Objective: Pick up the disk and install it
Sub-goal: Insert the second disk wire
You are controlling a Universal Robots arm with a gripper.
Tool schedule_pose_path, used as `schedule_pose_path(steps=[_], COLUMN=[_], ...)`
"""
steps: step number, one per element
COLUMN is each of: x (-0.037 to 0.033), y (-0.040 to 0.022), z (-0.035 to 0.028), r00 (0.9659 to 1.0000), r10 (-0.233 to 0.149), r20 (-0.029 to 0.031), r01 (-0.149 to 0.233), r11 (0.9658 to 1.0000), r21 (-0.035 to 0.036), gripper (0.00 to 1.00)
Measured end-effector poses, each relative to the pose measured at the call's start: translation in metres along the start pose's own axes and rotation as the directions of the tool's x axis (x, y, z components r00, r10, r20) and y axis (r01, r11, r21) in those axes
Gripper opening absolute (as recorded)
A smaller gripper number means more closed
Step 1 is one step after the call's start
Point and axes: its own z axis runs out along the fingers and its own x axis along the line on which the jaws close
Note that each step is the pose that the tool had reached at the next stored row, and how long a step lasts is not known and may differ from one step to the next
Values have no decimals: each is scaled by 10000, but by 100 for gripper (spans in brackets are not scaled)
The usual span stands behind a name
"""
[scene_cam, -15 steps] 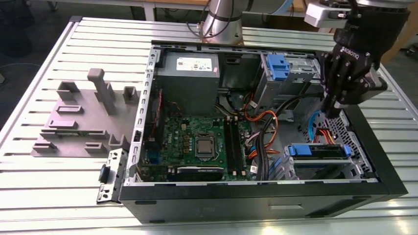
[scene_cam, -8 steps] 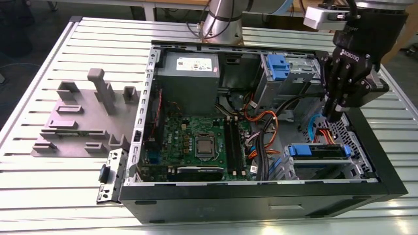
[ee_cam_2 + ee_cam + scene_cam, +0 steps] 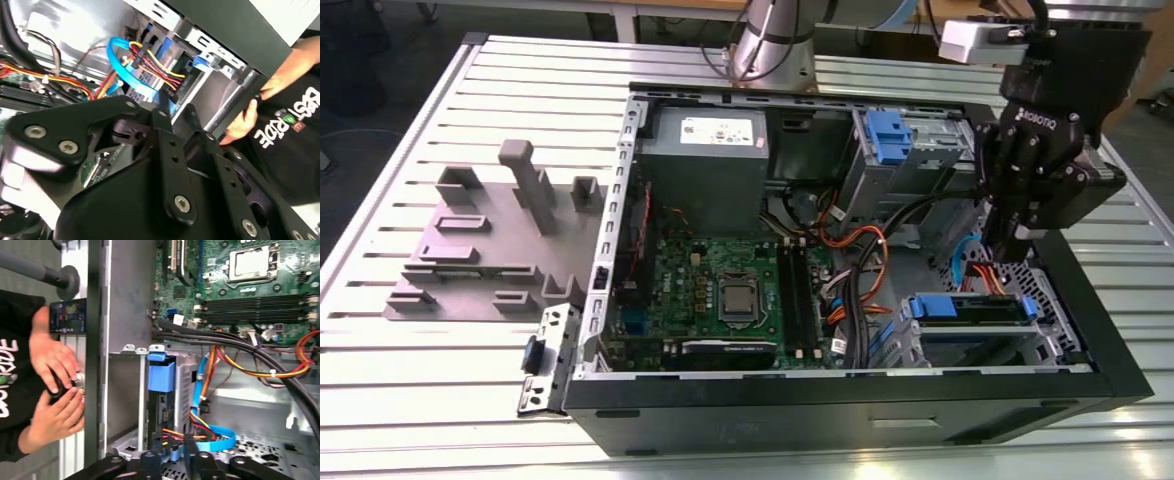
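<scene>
Arm parked over the open PC case, disk looks like it's already in its bay

In the exterior view the gripper [image 3: 1017, 243] hangs over the open computer case [image 3: 720, 405], on that view's right, just above the orange and blue cables [image 3: 983, 270]. The disk [image 3: 970, 310], with its blue frame, sits in the drive cage in the case's near corner, below the gripper and not touching it. In the second wrist view the black fingers [image 3: 167, 137] sit close together with nothing pinched between them. A second blue-framed bay [image 3: 889, 137] is at the far end. In the first wrist view a person's hands [image 3: 55, 390] are working at the outside edge of the case, and the motherboard [image 3: 240, 285] is in plain sight.
</scene>
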Motion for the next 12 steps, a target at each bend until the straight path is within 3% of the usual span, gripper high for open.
schedule_pose_path(steps=[3, 8, 10, 12], x=[-9, -25, -28, -28], y=[0, 1, 1, 1], z=[18, 54, 59, 60], r00=[9997, 9997, 9998, 9998], r10=[-7, -6, -5, -12], r20=[-245, -238, -219, -215], r01=[7, 6, 5, 12], r11=[10000, 10000, 10000, 10000], r21=[-3, -3, -3, 0], gripper=[35, 33, 20, 16])
